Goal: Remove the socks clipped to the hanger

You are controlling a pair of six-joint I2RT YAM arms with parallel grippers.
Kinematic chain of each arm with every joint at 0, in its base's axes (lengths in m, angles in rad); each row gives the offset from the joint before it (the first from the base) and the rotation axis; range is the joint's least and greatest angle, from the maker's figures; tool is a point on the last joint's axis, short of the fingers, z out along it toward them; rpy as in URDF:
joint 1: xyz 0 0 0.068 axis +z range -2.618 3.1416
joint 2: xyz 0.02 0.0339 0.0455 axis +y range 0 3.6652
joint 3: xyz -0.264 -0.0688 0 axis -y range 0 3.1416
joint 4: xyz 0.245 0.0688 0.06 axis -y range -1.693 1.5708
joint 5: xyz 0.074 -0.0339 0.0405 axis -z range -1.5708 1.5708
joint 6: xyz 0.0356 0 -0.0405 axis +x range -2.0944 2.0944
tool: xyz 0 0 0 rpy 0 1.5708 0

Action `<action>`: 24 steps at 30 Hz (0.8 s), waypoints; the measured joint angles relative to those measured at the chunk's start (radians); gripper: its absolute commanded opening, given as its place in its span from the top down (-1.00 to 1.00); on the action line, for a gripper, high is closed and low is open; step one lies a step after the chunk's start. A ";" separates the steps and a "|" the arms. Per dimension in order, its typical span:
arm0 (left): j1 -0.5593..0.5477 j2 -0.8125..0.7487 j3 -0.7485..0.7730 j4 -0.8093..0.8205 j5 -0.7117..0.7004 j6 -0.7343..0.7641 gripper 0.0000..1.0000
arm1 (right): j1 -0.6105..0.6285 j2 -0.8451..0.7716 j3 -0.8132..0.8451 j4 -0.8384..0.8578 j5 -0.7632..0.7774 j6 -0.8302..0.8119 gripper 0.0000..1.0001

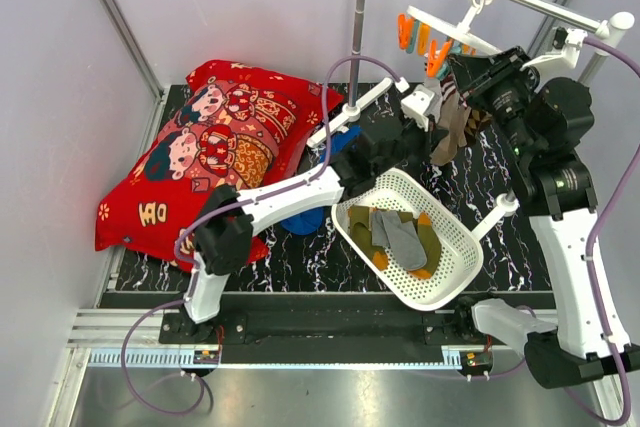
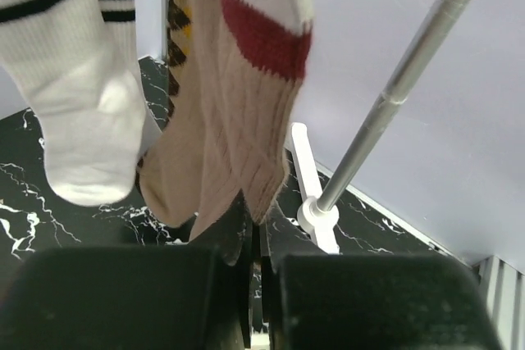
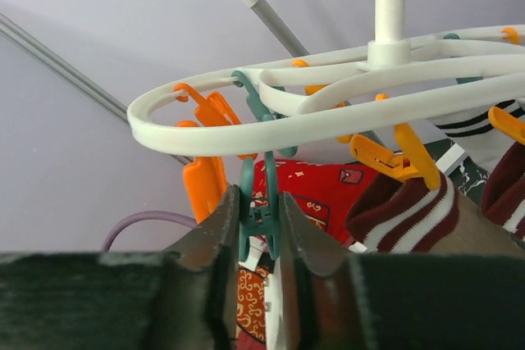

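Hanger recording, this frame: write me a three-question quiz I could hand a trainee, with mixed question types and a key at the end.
1. True or false: the basket holds no socks.
2. What colour is the peg pinched by the right gripper? A orange, B teal, C white.
3. Fill in: the left gripper is shut on the toe of a beige sock with ____ bands.

Key:
1. False: grey and olive socks lie in it.
2. B.
3. Red.
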 measured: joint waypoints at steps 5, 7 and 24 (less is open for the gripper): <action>0.001 -0.105 -0.081 0.006 0.014 -0.005 1.00 | -0.002 -0.048 0.000 -0.049 -0.004 -0.060 0.00; 0.001 -0.150 -0.116 0.011 0.019 -0.011 1.00 | -0.002 -0.068 0.000 -0.075 -0.002 -0.088 -0.07; 0.002 -0.284 -0.222 0.044 0.049 -0.039 1.00 | -0.002 0.005 0.099 -0.275 0.320 -0.338 0.03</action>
